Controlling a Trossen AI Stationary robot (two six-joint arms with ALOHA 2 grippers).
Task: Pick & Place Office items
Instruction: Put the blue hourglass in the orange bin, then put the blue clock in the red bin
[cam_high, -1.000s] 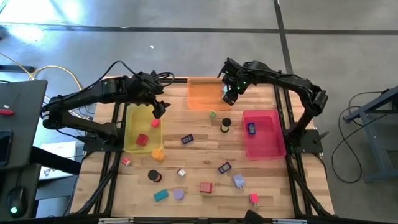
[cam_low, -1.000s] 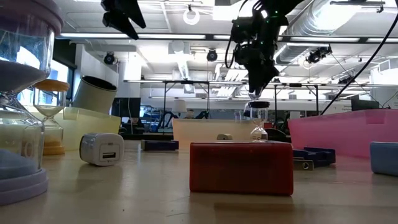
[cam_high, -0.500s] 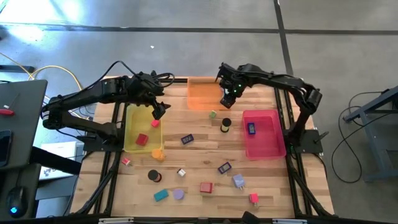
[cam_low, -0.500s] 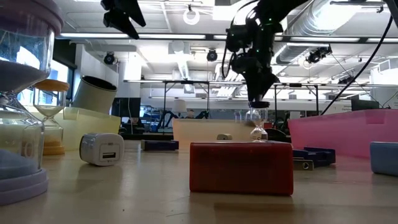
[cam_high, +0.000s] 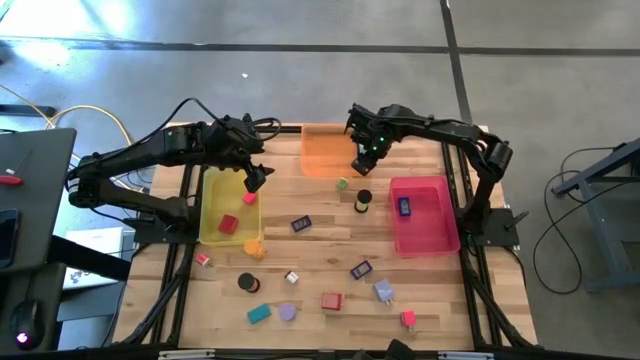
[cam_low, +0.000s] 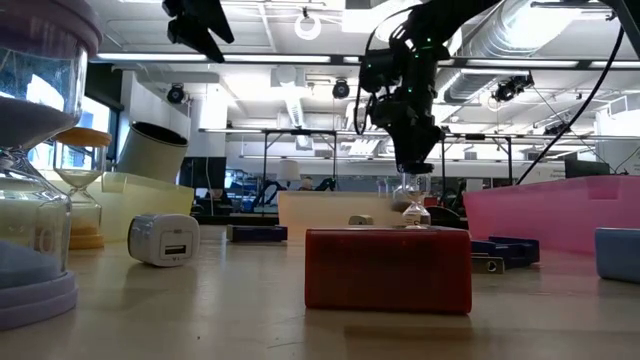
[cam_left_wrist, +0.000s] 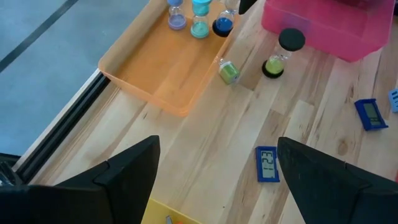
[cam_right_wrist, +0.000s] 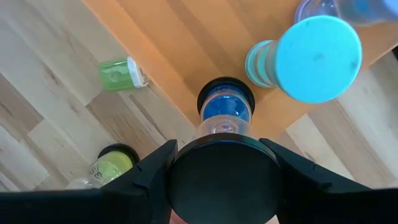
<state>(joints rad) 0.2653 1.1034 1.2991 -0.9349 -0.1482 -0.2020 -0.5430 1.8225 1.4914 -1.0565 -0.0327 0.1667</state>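
Observation:
My right gripper (cam_high: 362, 160) is shut on an hourglass with blue sand and black caps (cam_right_wrist: 225, 109), over the near right corner of the orange tray (cam_high: 325, 150). A teal hourglass (cam_right_wrist: 311, 59) and a lavender one stand in that tray beside it. My left gripper (cam_high: 256, 180) is open and empty, high above the yellow tray (cam_high: 212, 205), which holds a red block (cam_high: 229, 224). Blocks and short cylinders lie scattered on the near half of the table, among them a red block (cam_high: 331, 301) and a teal block (cam_high: 259, 314). My right gripper pinches the hourglass's black top cap (cam_right_wrist: 186, 177) between its two fingers, coming from above and pointing down. The hourglass hangs upright below the fingers, its lower cap (cam_right_wrist: 211, 90) at the orange tray's floor. I cannot tell whether it rests there.
A green hourglass lies on the table (cam_high: 342, 184) and another stands (cam_high: 362, 201) just near the orange tray. The pink tray (cam_high: 430, 235) holds a dark-blue piece (cam_high: 404, 207). An orange hourglass (cam_high: 254, 248) stands by the yellow tray's near right corner.
My right gripper has come down, over the orange tray's near right corner.

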